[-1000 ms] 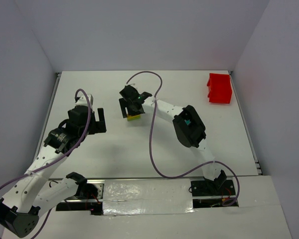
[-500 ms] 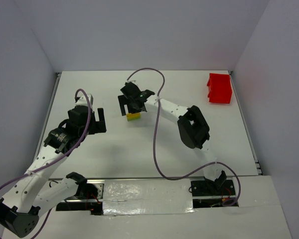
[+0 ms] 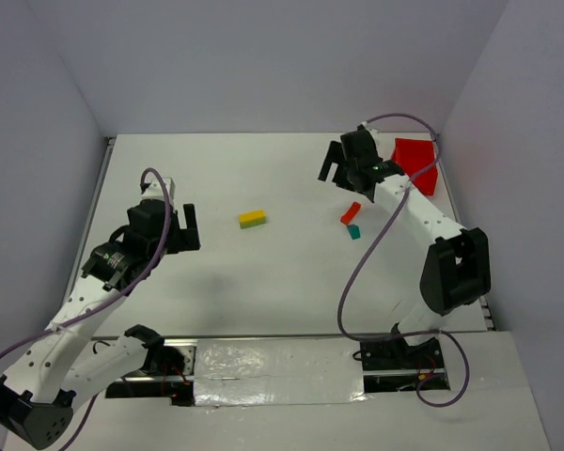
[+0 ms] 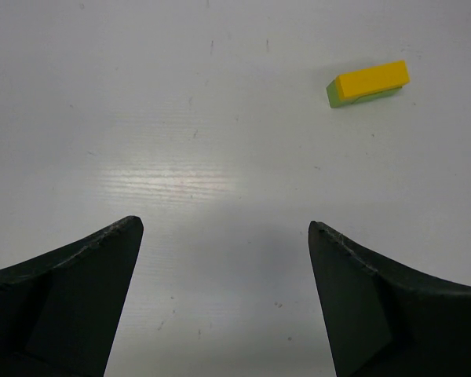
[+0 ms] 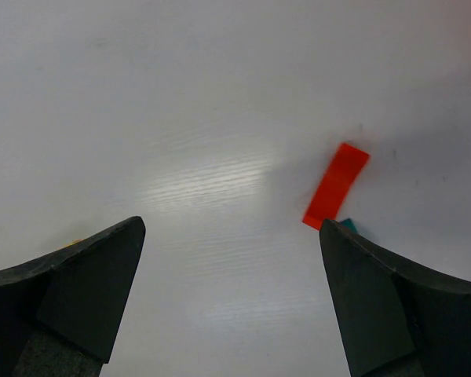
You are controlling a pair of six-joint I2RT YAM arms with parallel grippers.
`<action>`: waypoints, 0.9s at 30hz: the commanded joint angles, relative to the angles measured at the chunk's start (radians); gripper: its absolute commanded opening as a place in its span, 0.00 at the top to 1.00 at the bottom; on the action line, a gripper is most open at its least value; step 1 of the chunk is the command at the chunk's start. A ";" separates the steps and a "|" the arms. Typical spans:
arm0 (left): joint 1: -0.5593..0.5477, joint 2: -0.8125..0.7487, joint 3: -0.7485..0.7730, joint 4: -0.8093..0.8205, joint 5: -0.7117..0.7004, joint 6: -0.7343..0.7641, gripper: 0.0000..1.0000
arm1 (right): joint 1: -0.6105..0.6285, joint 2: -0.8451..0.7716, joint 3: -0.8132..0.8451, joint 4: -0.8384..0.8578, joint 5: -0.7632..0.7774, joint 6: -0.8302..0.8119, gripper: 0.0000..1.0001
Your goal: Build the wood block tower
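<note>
Wood block tower [image 3: 253, 219] is not yet a tower: its pieces lie in two separate spots on the white table [image 3: 263, 291]. Nearest the bases, the left gripper [image 3: 178, 228] hovers high with its fingers [image 4: 63, 298] spread wide and nothing between them, a stance I read as ready to pick. The yellow-green bar [image 4: 367, 82] lies flat ahead of them, off past the right-hand tip. Bare table lies all round it, so either long side is free to approach. Farther out, the right gripper [image 3: 340, 174] also hangs wide and empty. In its wrist view the red piece [image 5: 336, 185] lies flat just ahead of the right fingertip [image 5: 392, 314] rather than centred in the gap. The teal wedge [image 5: 348, 225] peeks out at the red piece's near end, touching or nearly so, and probably leaves little room for a finger there. Beyond, the red bin [image 3: 409, 150] sits by the right wall close behind that arm, narrowing its swing that way.
</note>
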 commanded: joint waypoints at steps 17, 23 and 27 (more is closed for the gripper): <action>-0.343 1.015 0.666 0.354 0.164 0.011 0.16 | -0.292 -0.729 -0.367 -0.186 0.185 0.072 0.00; -0.407 1.386 1.053 0.377 0.203 0.112 0.26 | -0.352 -0.952 -0.385 -0.219 0.025 0.023 0.00; -0.430 1.532 1.180 0.405 0.229 0.139 0.24 | -0.352 -1.010 -0.429 -0.170 -0.113 0.027 0.00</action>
